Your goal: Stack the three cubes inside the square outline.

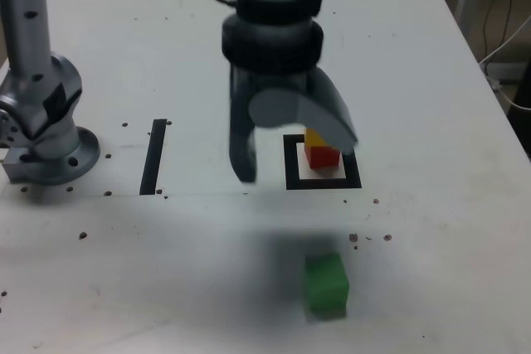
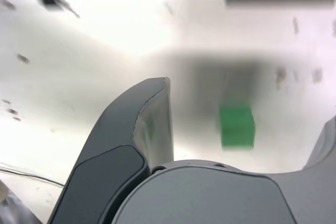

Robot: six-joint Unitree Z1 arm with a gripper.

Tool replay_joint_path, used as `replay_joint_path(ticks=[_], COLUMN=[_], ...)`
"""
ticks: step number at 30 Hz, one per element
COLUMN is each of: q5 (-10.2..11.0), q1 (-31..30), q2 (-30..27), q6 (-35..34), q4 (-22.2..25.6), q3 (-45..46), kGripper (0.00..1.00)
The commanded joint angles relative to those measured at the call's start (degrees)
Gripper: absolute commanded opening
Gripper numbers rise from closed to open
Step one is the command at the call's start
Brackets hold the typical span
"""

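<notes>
The gripper (image 1: 290, 151) hangs above the table with its two dark grey jaws spread wide and nothing between them. Just behind it, right of the frame's centre, the red cube (image 1: 322, 157) sits inside the square outline (image 1: 292, 173) with the yellow cube (image 1: 314, 137) stacked on top. The green cube (image 1: 325, 285) rests alone near the bottom edge, well apart from the outline. The white table (image 1: 431, 105) is speckled with small dark marks. A straight black tape strip (image 1: 153, 156) lies left of centre. The arm's grey base (image 1: 43, 122) stands at far left. Cables (image 1: 506, 47) trail off the upper right.
</notes>
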Motion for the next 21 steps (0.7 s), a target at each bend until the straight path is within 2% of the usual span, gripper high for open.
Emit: replay_joint_path(ticks=[1, 6, 13, 21], q5=[-0.24, -0.33, 0.62, 1.74], q1=[-1.77, -4.66, -9.59, -12.28], q2=[0.84, 3.31, 7.55, 12.38], q6=[-0.71, -4.11, -12.35, -16.72], q4=[-2.18, -3.90, -5.64, -7.29], q3=[0.71, 0.78, -1.01, -3.13], kGripper=[0.99, 0.99, 0.99, 0.99])
